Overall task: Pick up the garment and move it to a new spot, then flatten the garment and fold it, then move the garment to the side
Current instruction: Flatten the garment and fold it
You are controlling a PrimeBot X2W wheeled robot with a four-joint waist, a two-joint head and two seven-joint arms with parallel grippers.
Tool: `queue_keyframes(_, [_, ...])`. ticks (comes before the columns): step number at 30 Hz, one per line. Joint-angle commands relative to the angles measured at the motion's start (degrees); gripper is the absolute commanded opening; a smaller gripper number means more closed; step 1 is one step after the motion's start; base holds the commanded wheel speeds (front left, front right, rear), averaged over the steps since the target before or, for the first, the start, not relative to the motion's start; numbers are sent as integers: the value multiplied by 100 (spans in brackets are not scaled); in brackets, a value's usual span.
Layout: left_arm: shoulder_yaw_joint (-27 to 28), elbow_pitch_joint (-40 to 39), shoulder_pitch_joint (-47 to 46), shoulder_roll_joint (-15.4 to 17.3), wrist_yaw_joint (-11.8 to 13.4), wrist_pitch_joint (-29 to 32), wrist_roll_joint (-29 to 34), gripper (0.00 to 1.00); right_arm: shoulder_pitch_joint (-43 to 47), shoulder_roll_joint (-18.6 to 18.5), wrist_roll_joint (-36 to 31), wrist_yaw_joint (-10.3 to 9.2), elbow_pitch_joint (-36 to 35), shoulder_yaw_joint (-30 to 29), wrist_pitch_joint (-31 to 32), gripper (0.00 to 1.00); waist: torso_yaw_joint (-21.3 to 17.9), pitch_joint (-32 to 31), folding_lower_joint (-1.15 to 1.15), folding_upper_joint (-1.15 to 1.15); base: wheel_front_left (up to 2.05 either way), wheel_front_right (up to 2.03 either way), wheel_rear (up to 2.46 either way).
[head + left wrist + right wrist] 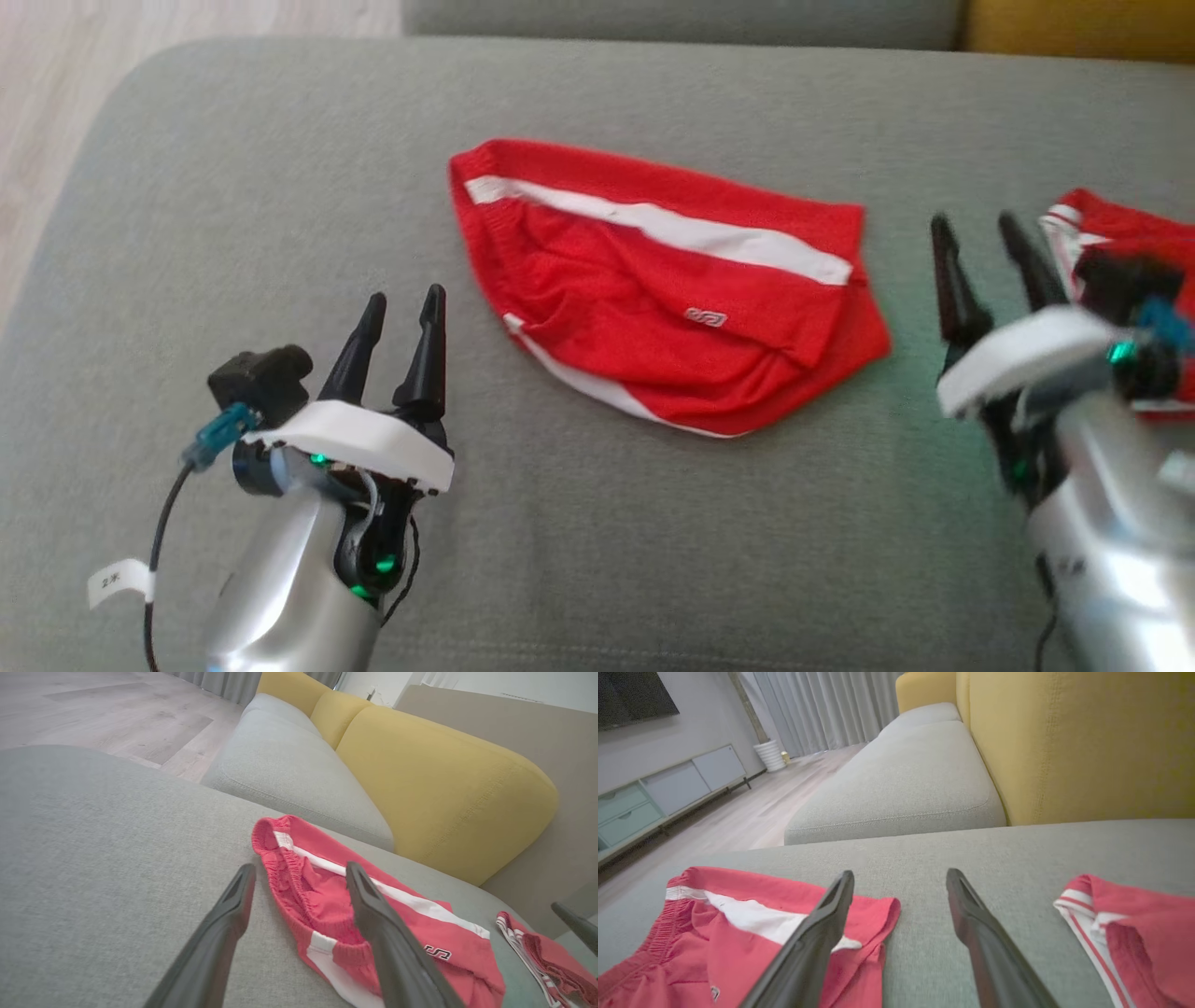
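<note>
A red pair of shorts with white stripes, the garment (667,285) (373,914) (738,933), lies folded over on the grey sofa cushion (280,168), a little rumpled. My left gripper (401,322) (299,877) hovers open to the garment's left, nothing between its fingers. To the garment's right, my right gripper (980,243) (900,882) is also open and empty above the bare cushion. Neither gripper touches the fabric.
A second red garment with white trim (1111,243) (1139,933) (537,956) lies at the right edge, behind my right arm. Yellow backrest cushions (444,788) (1078,742) stand beyond. Another grey seat (906,779) adjoins, and wooden floor (56,103) lies past the cushion's left edge.
</note>
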Motion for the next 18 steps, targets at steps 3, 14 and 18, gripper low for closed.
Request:
queue_keyframes(3, [273,-206,-70,63,-39,-71,-60,100,402,220,19,19,-546,-73,-187,100,-293,-174,0,0,0,0,0])
queue_keyframes(14, [230,-199,-76,45,-40,-71,-62,100,1078,594,-224,19,-1529,-131,187,100,-524,-150,0,0,0,0,0])
queue_keyframes(18, [211,-169,-90,32,-48,-71,-80,100,1145,632,-280,19,-1698,-191,295,100,-499,-136,0,0,0,0,0])
